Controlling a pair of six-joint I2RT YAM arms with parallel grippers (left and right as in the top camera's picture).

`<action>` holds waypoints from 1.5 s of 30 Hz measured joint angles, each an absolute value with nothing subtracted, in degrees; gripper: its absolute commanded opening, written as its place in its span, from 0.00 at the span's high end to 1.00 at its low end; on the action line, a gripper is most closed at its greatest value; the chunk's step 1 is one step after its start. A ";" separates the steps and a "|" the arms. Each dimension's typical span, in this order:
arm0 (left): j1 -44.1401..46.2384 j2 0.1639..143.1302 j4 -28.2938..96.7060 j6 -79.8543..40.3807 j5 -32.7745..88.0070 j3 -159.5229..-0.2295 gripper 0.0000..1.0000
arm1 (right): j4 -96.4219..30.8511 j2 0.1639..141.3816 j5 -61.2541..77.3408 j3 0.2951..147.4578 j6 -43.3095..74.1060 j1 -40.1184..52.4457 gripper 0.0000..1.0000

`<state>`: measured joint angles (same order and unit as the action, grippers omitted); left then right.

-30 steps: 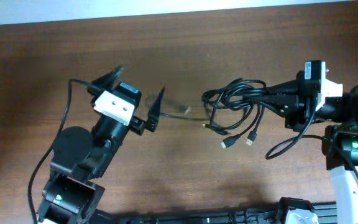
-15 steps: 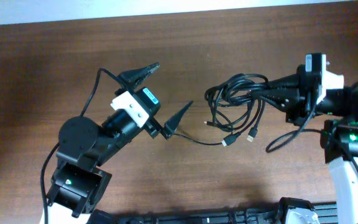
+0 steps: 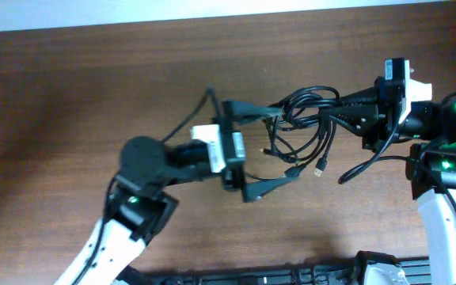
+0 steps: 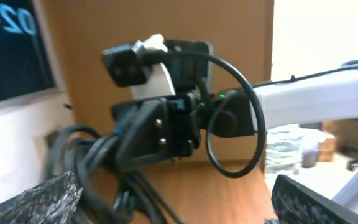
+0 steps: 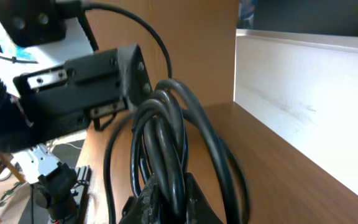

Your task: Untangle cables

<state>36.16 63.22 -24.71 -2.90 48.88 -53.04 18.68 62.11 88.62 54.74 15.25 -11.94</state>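
Note:
The cables [image 3: 303, 119] are a loose black tangle hanging right of the table's middle, with small plugs [image 3: 321, 170] dangling on its near side. My right gripper [image 3: 337, 119] is shut on the tangle's right end. In the right wrist view the black strands [image 5: 166, 124] rise out of my right gripper [image 5: 169, 190], pinched between its fingers. My left gripper [image 3: 288, 143] is open wide, one finger on each side of the tangle's left part. In the left wrist view the cables [image 4: 98, 168] hang at lower left, in front of my left gripper [image 4: 176, 205]; nothing is gripped.
The right arm's own thick wire [image 3: 362, 170] loops down beside the tangle and shows as a ring [image 4: 235, 124] in the left wrist view. A black bar [image 3: 252, 277] lies along the table's near edge. A pale wall strip [image 3: 212, 9] borders the far edge.
My left arm has swung right from the table's left half, and its open jaws now straddle the tangle's left side. The right gripper has kept its hold, shifting slightly toward the far edge.

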 measured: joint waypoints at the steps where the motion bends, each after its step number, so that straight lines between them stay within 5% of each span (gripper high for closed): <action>1: 37.28 64.49 -25.82 -2.90 49.10 -53.04 0.00 | 18.63 62.11 88.62 54.74 15.27 -11.94 0.96; 7: 38.24 66.17 -26.52 -2.90 49.34 -53.04 0.08 | 18.72 62.11 88.60 54.74 15.27 -11.94 0.96; 16: 38.30 66.24 -17.98 -2.90 49.28 -53.15 0.05 | 22.22 62.13 88.38 54.74 15.42 -11.94 0.96; 19: 38.30 66.28 -13.78 -3.07 47.35 -53.15 0.05 | 31.92 62.46 88.42 54.54 20.16 -11.94 0.96; 29: 38.37 66.54 -24.47 -3.31 39.97 -52.90 0.04 | 34.33 62.43 88.36 54.54 28.53 -11.94 0.96; 32: 38.35 66.57 -25.89 -3.33 38.81 -52.90 0.15 | 34.33 62.43 87.90 54.54 28.62 -10.04 0.96; 36: 37.91 66.63 -29.41 -4.03 41.12 -52.82 0.80 | 34.35 62.43 87.83 54.54 28.77 -8.21 0.96; 38: 37.91 66.94 -29.43 -4.14 42.02 -52.82 1.00 | 34.39 62.41 89.12 54.54 28.73 -7.40 0.96; 39: 37.93 67.09 -29.39 -4.34 42.65 -52.82 1.00 | 34.46 62.41 89.12 54.54 28.62 -7.40 0.86; 40: 38.09 67.09 -29.41 -4.38 42.94 -52.82 1.00 | 34.46 62.41 89.49 54.54 28.51 -7.35 0.37; 41: 38.09 67.13 -29.39 -4.34 43.05 -52.82 1.00 | 34.28 62.41 89.49 54.54 28.97 -7.18 0.01; 45: 34.68 67.13 -29.41 -4.32 43.09 -52.82 1.00 | 34.28 62.41 89.45 54.54 28.95 -7.18 0.01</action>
<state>34.68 67.13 -29.41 -4.32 43.09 -52.82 34.28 62.41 89.45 54.54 28.95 -7.18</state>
